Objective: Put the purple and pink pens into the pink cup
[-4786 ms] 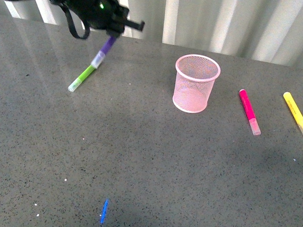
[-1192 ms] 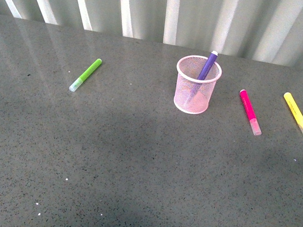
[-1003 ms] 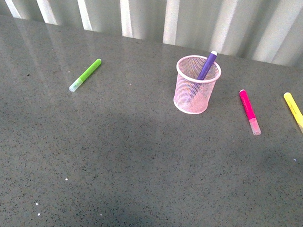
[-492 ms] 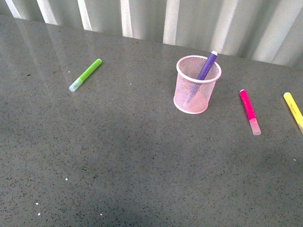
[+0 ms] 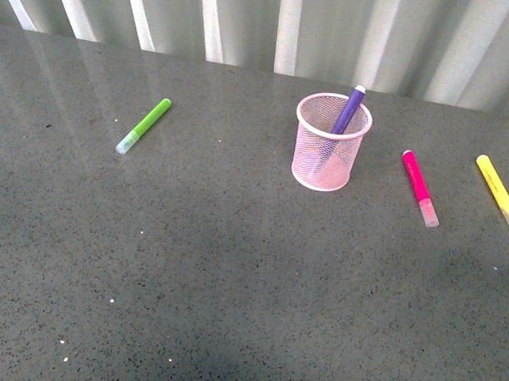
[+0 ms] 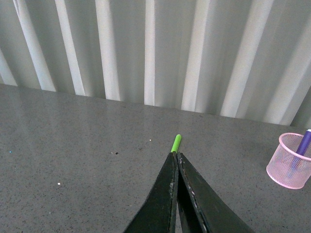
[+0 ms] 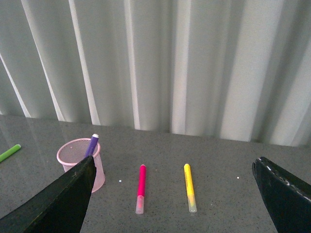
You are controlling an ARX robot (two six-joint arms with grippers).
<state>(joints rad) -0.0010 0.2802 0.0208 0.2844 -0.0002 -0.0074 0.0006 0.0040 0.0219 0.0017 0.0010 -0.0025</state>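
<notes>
The pink cup (image 5: pixel 331 141) stands upright on the grey table, right of centre at the back. The purple pen (image 5: pixel 348 110) leans inside it, its end sticking out over the rim. The pink pen (image 5: pixel 419 186) lies flat on the table just right of the cup, pale cap toward me. Neither arm shows in the front view. My left gripper (image 6: pixel 175 158) is shut and empty, far from the cup (image 6: pixel 288 160). My right gripper (image 7: pixel 174 167) is open and empty, raised well back from the pink pen (image 7: pixel 141 188) and the cup (image 7: pixel 80 158).
A lime-green marker (image 5: pixel 143 126) lies at the back left, and its tip shows beyond the left fingers (image 6: pixel 176 143). A yellow marker (image 5: pixel 498 191) lies near the right edge, beside the pink pen (image 7: pixel 190 187). A pleated pale curtain (image 5: pixel 327 30) runs behind the table.
Early on the left gripper held the purple pen over the green marker; now that pen stands in the cup and the arm has left the front view. Nothing on the table has moved in the last second.
</notes>
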